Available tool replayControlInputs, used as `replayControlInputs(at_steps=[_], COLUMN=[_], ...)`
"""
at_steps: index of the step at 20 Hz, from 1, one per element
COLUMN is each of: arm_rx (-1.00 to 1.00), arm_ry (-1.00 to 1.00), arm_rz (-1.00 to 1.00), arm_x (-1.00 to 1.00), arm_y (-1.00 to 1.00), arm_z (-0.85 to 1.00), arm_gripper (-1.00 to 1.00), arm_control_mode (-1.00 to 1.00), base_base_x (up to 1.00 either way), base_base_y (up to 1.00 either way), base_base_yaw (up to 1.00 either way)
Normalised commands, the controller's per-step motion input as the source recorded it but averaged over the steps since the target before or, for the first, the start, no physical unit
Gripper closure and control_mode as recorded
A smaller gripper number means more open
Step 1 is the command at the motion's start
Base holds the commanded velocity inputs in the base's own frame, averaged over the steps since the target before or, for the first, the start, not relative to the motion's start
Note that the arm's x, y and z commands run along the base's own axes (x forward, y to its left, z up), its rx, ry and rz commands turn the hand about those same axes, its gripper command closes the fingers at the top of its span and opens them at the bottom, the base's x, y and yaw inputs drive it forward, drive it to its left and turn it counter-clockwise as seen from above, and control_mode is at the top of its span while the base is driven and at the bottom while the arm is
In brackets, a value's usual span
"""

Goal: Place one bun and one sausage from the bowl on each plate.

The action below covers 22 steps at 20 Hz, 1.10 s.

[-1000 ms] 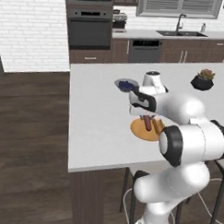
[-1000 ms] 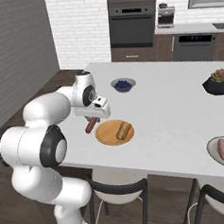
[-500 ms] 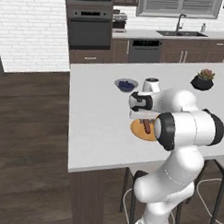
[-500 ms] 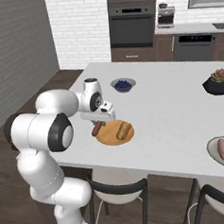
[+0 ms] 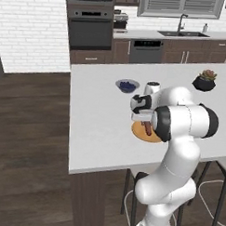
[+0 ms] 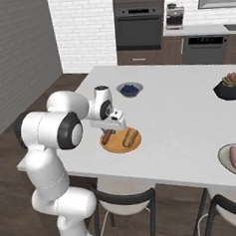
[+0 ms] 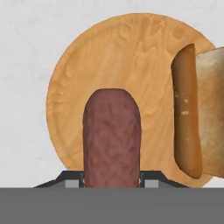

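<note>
Clearly, the hand (image 7: 112,183) is clamped on a reddish-brown sausage (image 7: 112,135), which rises between the two dark fingertips (image 7: 72,178) in the hand view and reaches out over the orange-tan wooden plate (image 7: 131,65). From this view it cannot be told whether the sausage touches the plate or hangs just above it. A bun (image 7: 199,109), browned on its crust and pale on its cut face, lies on the same plate at its right side in the hand view, apart from the sausage.

Seen from the right base view, the plate (image 6: 121,145) sits on the white tabletop (image 6: 179,105) near its front edge, with the sausage (image 6: 107,136) at its left part under the hand (image 6: 110,125) and the bun (image 6: 131,137) at its right part. A second, pale plate (image 6: 228,162) lies well apart at the right edge of that view, carrying another sausage (image 6: 235,156). Farther back stand a small grey bowl of blue berries (image 6: 130,89) and a black plant pot (image 6: 228,87).

In the left base view the arm's white body covers part of the wooden plate (image 5: 144,134).
</note>
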Motion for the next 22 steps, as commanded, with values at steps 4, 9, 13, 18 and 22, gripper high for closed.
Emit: replayControlInputs(at_steps=[4, 9, 13, 18, 22], arm_rx=[0.0, 0.0, 0.0, 0.0, 0.0], arm_ry=[0.0, 0.0, 0.0, 0.0, 0.0], arm_rz=[0.0, 0.0, 0.0, 0.0, 0.0], arm_x=[0.15, 0.13, 0.29, 0.39, 0.18], arm_y=[-0.06, -0.02, 0.0, -0.02, -0.07], arm_z=[-0.39, -0.23, -0.07, -0.11, -0.28], arm_gripper=[1.0, 1.0, 1.0, 1.0, 1.0], arm_control_mode=[-1.0, -1.0, -1.0, -1.0, -1.0], base_base_x=[0.0, 0.0, 0.0, 0.0, 0.0], base_base_y=[0.0, 0.0, 0.0, 0.0, 0.0], base_base_yaw=[0.0, 0.0, 0.0, 0.0, 0.0])
